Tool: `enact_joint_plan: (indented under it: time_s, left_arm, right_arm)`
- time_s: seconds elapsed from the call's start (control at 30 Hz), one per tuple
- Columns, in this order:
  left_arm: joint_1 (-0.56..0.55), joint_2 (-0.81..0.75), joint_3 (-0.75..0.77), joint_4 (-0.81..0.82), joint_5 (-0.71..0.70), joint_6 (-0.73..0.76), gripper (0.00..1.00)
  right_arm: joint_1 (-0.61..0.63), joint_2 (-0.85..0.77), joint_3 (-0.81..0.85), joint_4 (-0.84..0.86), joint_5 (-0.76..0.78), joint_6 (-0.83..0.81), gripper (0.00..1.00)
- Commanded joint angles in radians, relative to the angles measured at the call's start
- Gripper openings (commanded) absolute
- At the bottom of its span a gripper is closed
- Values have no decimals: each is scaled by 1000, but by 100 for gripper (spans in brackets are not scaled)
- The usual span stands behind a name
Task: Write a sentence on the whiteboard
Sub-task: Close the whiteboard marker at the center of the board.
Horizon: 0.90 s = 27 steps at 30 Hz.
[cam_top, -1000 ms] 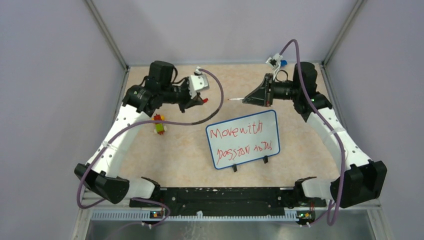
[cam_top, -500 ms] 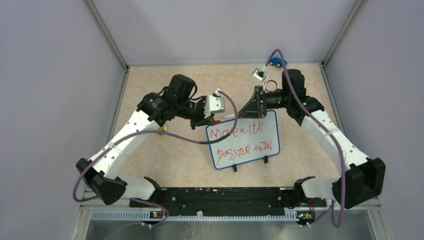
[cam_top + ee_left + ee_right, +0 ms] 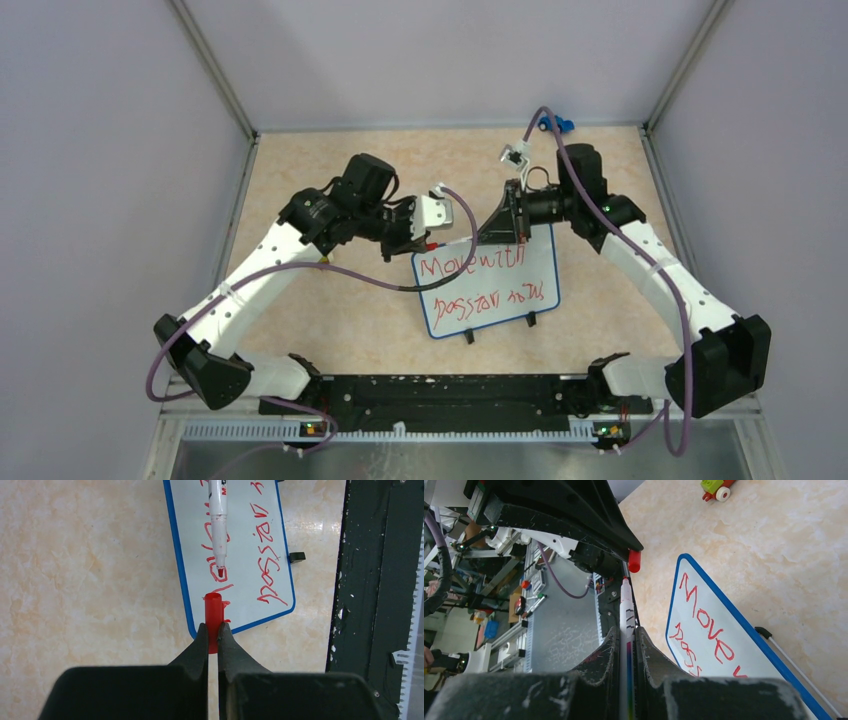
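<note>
Left hand [image 3: 213,628] pinching red cap [image 3: 213,607], right hand [image 3: 626,631] gripping marker [image 3: 626,600]

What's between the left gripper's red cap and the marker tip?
Nothing: a bare gap from cap to marker, with the whiteboard behind, in the left wrist view.

Beige marbled counter [image 3: 330,310] — small blue toy [image 3: 553,124] at far edge; green-and-red block toy [image 3: 716,487], white wheel.

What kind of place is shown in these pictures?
Probably a robotics lab test cell: the left arm and the right arm are bolted at the near edge of the table, grey panels in metal framing enclose it, and the right wrist view shows cables and equipment beyond.
</note>
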Motion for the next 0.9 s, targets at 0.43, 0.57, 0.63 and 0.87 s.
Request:
enact_joint_plan:
  time_s: [0.43, 0.57, 0.63, 0.87]
  left_arm:
    - [-29, -28, 22, 20, 1, -20, 0]
    - [-34, -27, 24, 21, 0, -23, 0]
    - [-35, -27, 26, 21, 1, -24, 0]
    - [-46, -15, 41, 16, 11, -29, 0]
  right_arm:
    - [48, -22, 12, -2, 39, -50, 0]
    - [55, -13, 20, -3, 45, -53, 0]
    - [59, -12, 21, -3, 53, -56, 0]
    - [70, -5, 28, 5, 63, -55, 0]
